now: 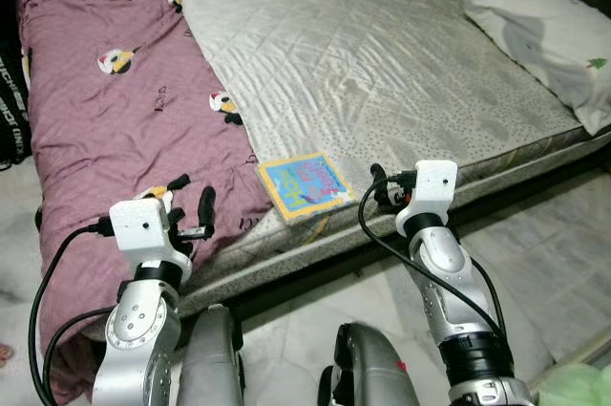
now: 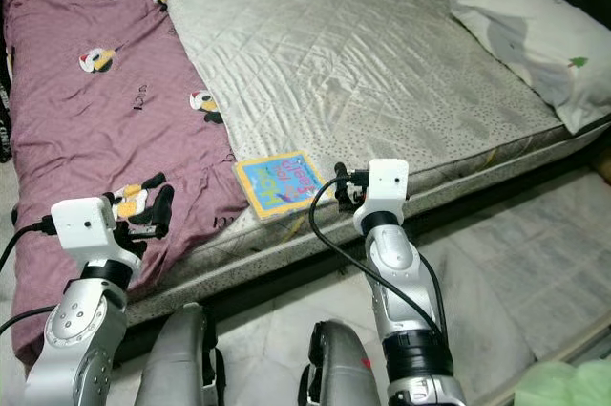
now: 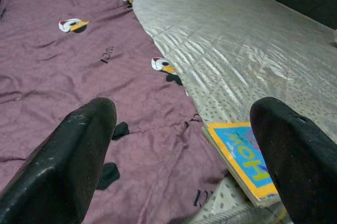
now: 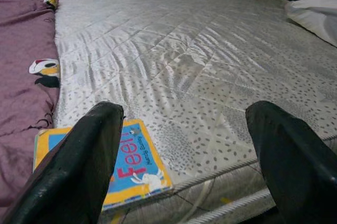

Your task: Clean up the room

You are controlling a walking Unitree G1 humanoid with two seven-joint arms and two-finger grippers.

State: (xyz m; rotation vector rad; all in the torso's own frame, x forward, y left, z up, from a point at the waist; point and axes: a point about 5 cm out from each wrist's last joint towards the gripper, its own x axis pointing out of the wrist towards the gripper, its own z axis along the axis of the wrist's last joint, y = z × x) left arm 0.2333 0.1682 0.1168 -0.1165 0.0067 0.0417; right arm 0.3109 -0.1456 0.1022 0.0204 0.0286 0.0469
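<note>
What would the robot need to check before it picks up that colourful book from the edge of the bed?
1. Book in sight, flat at the mattress edge: ok.
2. Right gripper open, beside the book: ok.
3. Left gripper open, over the purple blanket: ok.
4. Book free of the blanket: cannot tell; its left edge meets the fabric.
5. Nothing lying on the book: ok.
6. Pillow well away from the reach: ok.

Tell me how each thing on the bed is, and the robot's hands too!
Picture book: closed, flat at the mattress edge.
Purple blanket: spread out, rumpled, hanging over the edge.
Pillow: lying at the far corner.
Left gripper: open, holding nothing.
Right gripper: open, holding nothing.
</note>
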